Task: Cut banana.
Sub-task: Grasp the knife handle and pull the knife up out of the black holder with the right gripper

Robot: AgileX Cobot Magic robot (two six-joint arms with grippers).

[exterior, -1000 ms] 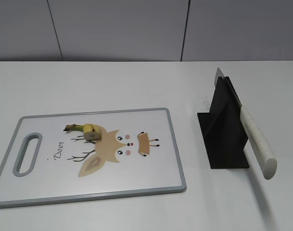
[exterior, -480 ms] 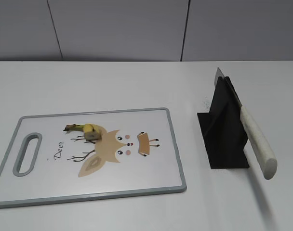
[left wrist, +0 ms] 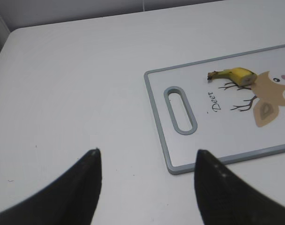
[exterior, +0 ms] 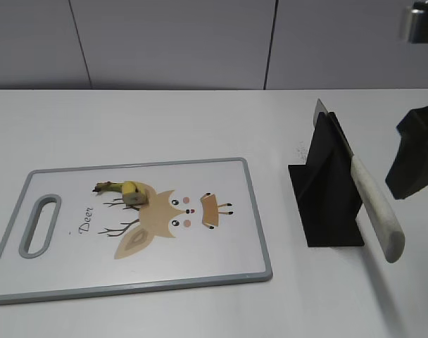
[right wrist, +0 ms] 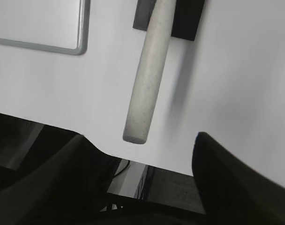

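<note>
A short yellow banana stub point(exterior: 128, 191) with its stem lies on the white cutting board point(exterior: 200, 267) near its upper left; it also shows in the left wrist view point(left wrist: 236, 75). A knife with a white handle point(exterior: 377, 211) rests slanted in a black stand point(exterior: 325, 190); the handle also shows in the right wrist view point(right wrist: 147, 79). My right gripper point(right wrist: 140, 140) is open and empty, hovering near the handle's end, and a finger of it shows at the right edge of the exterior view point(exterior: 414, 151). My left gripper point(left wrist: 147, 154) is open and empty over bare table left of the board.
The cutting board point(left wrist: 213, 154) has a grey rim, a handle slot point(left wrist: 180, 110) and a deer drawing. The table's front edge point(right wrist: 147, 161) lies just under the right gripper.
My right gripper has come into the exterior view at the right edge. The banana, the board and the knife have not moved.
</note>
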